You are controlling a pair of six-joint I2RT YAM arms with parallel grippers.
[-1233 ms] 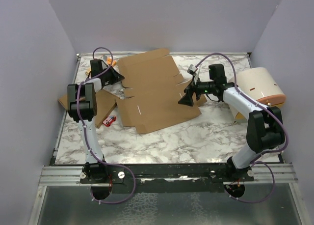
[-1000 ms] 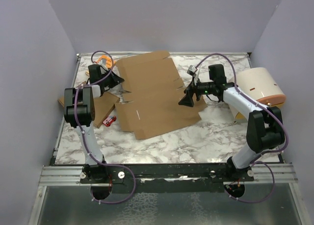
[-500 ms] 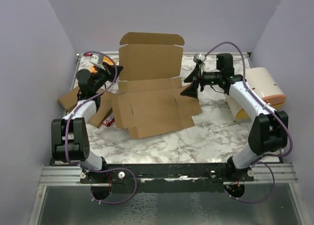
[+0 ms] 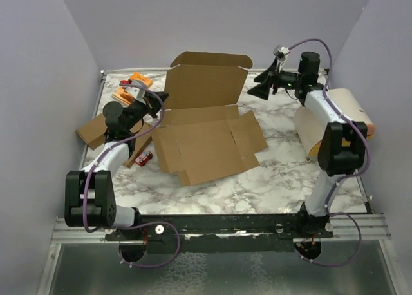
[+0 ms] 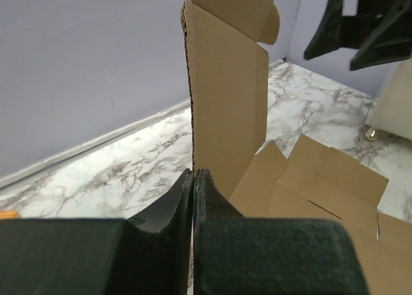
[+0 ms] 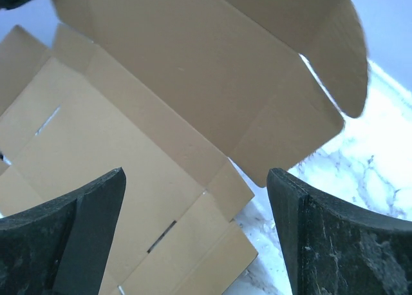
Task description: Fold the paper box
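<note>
Left claw (image 4: 152, 100) is pinched shut on the left edge of the paper box (image 4: 206, 140), which lies mid-table with 1 back panel (image 4: 205, 87) stood upright. The right claw (image 4: 264, 89) hangs spread wide near that panel's far top corner, touching nothing. To my eye the fold wants that side steadied too, so the crease runs square. Loose cardboard scraps (image 4: 90, 131), an orange book (image 4: 135, 81) and a cream roll (image 4: 351, 111) crowd both sides.
</note>
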